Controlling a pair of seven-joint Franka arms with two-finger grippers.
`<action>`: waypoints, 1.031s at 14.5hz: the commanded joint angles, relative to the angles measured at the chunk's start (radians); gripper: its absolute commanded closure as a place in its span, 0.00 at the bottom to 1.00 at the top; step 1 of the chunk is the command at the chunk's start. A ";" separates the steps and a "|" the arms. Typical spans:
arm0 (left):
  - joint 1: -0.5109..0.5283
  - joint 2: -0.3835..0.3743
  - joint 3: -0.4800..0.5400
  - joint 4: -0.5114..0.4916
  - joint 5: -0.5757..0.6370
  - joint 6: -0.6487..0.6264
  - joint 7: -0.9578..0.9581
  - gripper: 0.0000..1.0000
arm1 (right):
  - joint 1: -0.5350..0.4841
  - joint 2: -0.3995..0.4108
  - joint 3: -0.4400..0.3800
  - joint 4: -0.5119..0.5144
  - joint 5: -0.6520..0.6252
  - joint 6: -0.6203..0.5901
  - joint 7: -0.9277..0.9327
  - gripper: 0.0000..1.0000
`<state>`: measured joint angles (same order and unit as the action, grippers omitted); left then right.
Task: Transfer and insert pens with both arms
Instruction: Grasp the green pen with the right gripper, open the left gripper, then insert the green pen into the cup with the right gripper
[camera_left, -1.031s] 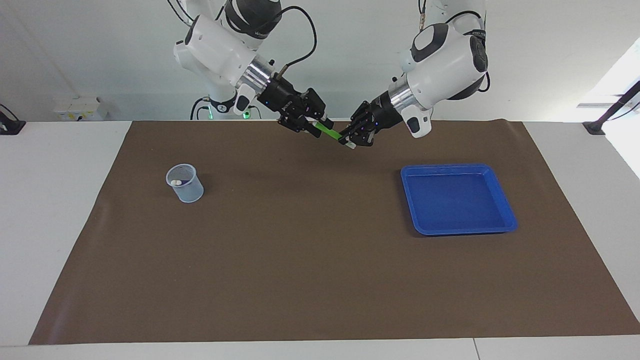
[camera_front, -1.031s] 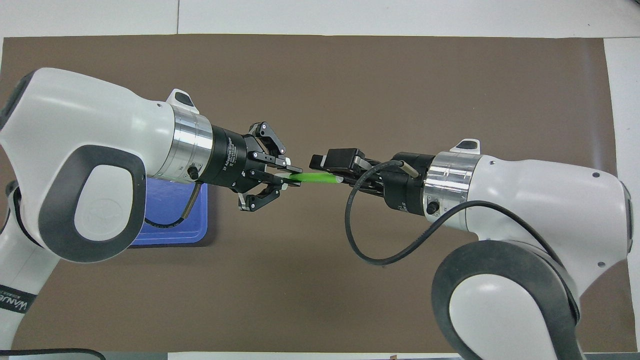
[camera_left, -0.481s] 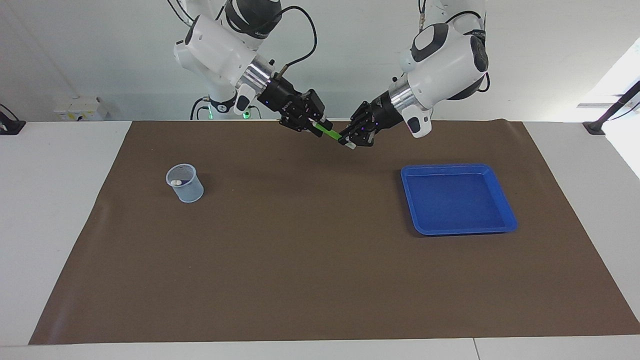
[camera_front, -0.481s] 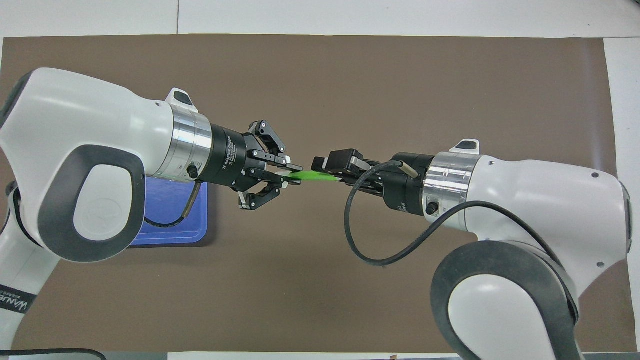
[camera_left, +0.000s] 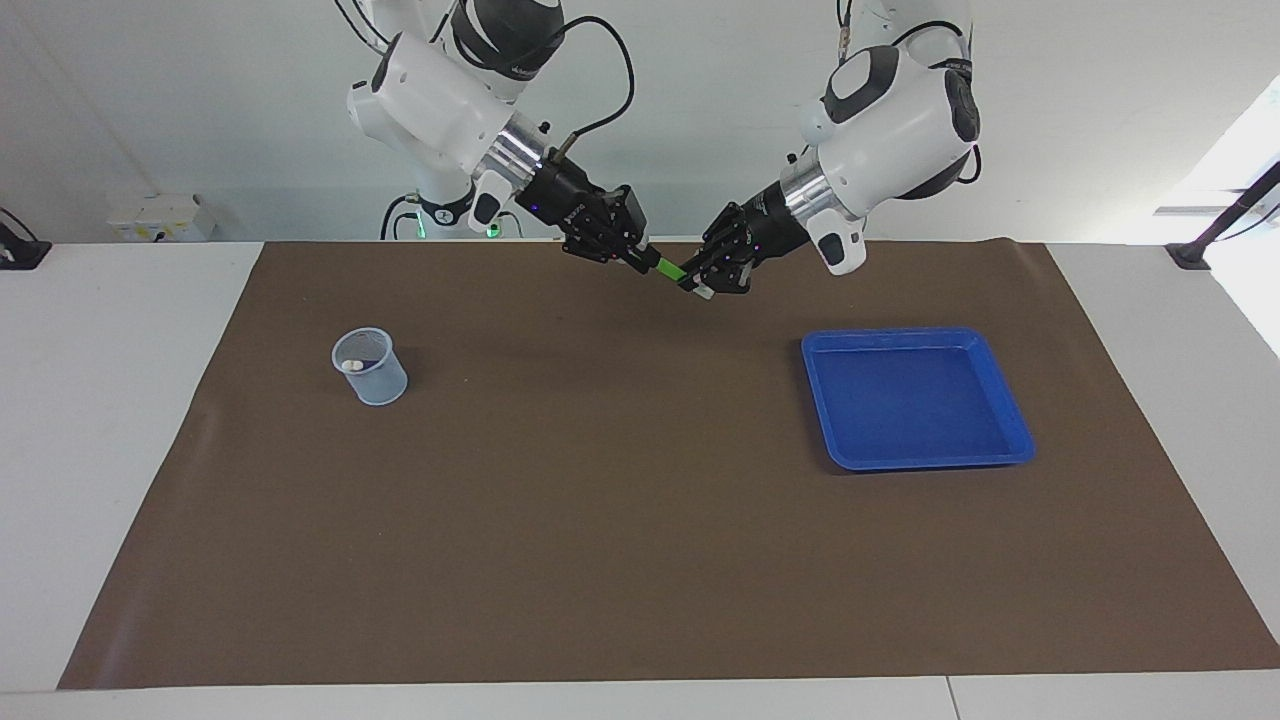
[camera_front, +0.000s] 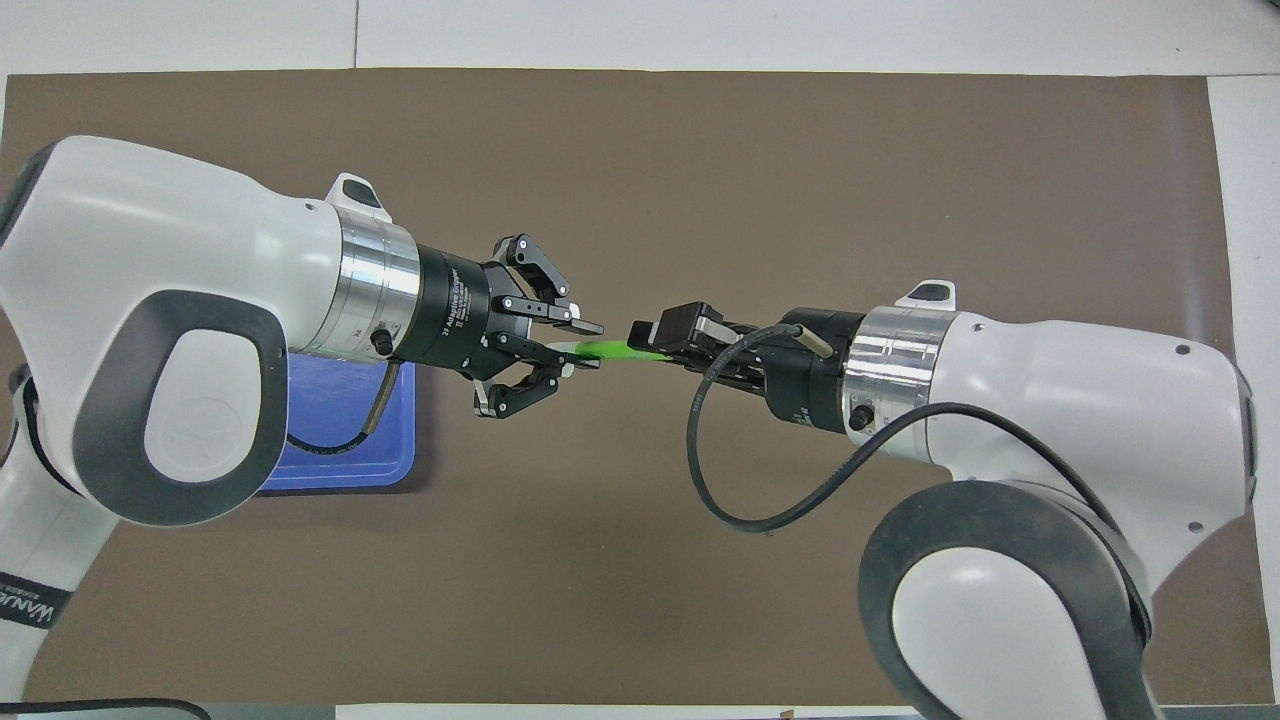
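Observation:
A green pen (camera_left: 668, 269) (camera_front: 612, 350) hangs in the air over the middle of the mat, between the two grippers. My right gripper (camera_left: 640, 260) (camera_front: 655, 345) is shut on one end of it. My left gripper (camera_left: 697, 287) (camera_front: 585, 347) is around the pen's pale other end, with its fingertips slightly apart and a small gap to the pen. A pale pen end (camera_left: 350, 366) shows inside a clear cup (camera_left: 372, 372) toward the right arm's end of the table. The cup is hidden in the overhead view.
A blue tray (camera_left: 815, 395) (camera_front: 340, 440) lies on the brown mat (camera_left: 600, 520) toward the left arm's end, with nothing in it. White table surrounds the mat.
My right gripper has closed on the green pen. My left gripper's fingertips have parted slightly. Both arms stayed close together.

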<state>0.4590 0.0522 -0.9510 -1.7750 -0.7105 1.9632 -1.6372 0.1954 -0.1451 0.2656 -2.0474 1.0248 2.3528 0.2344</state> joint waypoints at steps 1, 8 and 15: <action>-0.005 -0.052 0.008 -0.035 -0.011 0.026 0.020 0.00 | -0.002 -0.008 0.000 0.000 -0.014 -0.033 -0.041 1.00; 0.072 -0.060 0.015 -0.055 0.204 -0.039 0.503 0.00 | -0.276 -0.051 -0.011 0.029 -0.509 -0.491 -0.456 1.00; 0.061 -0.043 0.012 -0.014 0.305 -0.060 0.545 0.00 | -0.485 -0.057 -0.012 -0.009 -1.001 -0.476 -0.782 1.00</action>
<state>0.5212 0.0300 -0.9417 -1.7965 -0.4304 1.9258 -1.1046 -0.2785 -0.1865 0.2372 -2.0095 0.1332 1.8269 -0.5251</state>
